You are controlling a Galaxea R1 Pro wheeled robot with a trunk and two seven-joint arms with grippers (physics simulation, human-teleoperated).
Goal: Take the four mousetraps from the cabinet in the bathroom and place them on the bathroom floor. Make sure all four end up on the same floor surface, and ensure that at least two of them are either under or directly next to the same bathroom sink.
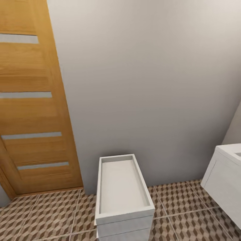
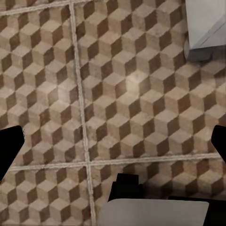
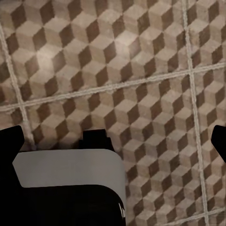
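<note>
The robot looks to be searching for the cabinet; the bathroom sink (image 1: 222, 177) sits at right. Both pincers, left (image 2: 113, 141) and right (image 3: 113, 141), hang released over the bathroom floor (image 2: 141, 94), holding nothing. Next it likely must turn.

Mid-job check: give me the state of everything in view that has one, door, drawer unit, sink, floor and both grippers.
wooden door: shut, as far as the head view shows.
white tray-topped drawer unit: drawers shut, tray bare.
bathroom sink: boxy front shut; only a corner in view.
bathroom floor: no mousetraps on the tiles in view.
left gripper: open, holding nothing, over the floor.
right gripper: open, holding nothing, over the floor.
</note>
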